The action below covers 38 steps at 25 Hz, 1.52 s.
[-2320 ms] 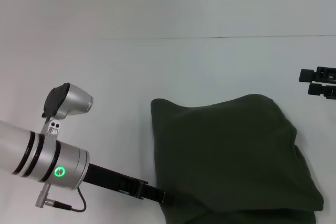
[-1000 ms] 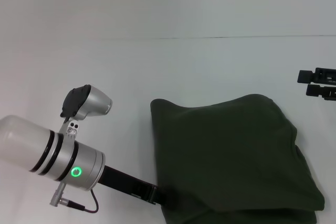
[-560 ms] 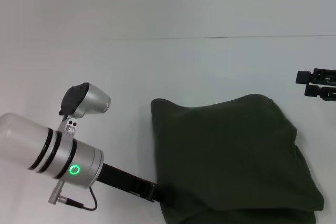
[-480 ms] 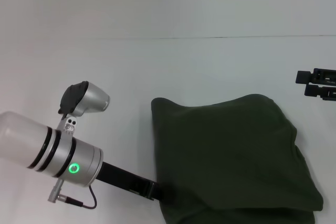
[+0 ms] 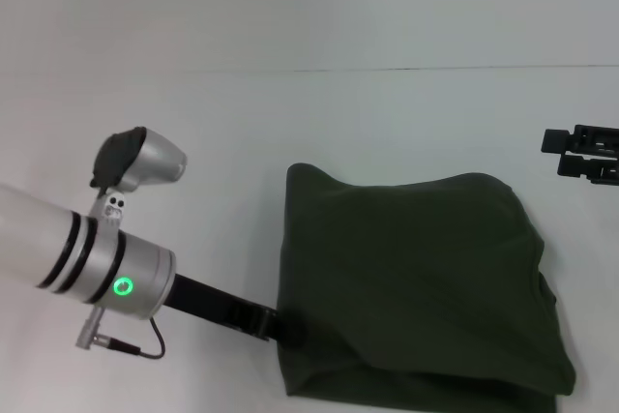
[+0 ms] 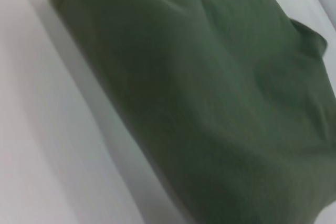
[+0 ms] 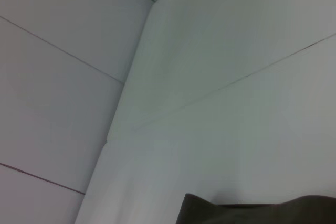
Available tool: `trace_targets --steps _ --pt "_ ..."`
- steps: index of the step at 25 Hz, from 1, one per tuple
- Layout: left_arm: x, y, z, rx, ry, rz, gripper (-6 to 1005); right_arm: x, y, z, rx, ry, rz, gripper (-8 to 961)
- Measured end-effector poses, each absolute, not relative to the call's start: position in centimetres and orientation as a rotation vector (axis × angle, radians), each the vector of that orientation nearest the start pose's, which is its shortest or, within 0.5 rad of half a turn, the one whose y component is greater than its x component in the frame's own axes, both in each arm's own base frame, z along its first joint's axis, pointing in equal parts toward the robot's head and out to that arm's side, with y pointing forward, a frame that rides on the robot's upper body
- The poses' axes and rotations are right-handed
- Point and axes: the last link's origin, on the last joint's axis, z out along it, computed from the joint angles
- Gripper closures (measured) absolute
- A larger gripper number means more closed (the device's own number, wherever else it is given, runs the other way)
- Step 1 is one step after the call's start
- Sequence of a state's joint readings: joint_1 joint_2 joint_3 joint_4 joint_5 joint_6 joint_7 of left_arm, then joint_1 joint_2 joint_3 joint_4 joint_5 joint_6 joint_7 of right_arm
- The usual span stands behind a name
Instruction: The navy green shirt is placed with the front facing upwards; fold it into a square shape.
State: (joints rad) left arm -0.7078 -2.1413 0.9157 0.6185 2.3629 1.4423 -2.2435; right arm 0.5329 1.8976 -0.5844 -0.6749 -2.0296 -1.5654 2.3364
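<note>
Left pincer (image 5: 282,328): at the near left edge of the navy green shirt (image 5: 416,287), tips hidden by cloth; gripping it.
Right pincer (image 5: 588,154): parked well apart at the far right, fingers close-set, holding nothing.
Shirt: folded bundle on the white counter (image 5: 387,123).
Risk: a tug on the edge could drag or unfold the layers, spoiling the square.

Left arm (image 5: 87,258) is a chunky silver tube with black bands, a glowing green ring light, a thin cable looping underneath and a black-capped knob, while the right gripper (image 5: 585,154) is just black bars.
</note>
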Motion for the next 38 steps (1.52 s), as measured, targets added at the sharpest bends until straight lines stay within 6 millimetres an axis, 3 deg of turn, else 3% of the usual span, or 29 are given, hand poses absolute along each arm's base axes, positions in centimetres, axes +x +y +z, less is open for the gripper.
trace_targets --steps 20,38 --pt "-27.4 35.3 -2.1 -2.475 -1.601 -0.163 921 29.1 35.5 8.2 -2.207 1.777 0.795 154" --pt "-29.7 31.6 -0.3 -2.469 -1.713 -0.26 901 28.1 35.3 6.9 -2.314 1.726 0.749 155"
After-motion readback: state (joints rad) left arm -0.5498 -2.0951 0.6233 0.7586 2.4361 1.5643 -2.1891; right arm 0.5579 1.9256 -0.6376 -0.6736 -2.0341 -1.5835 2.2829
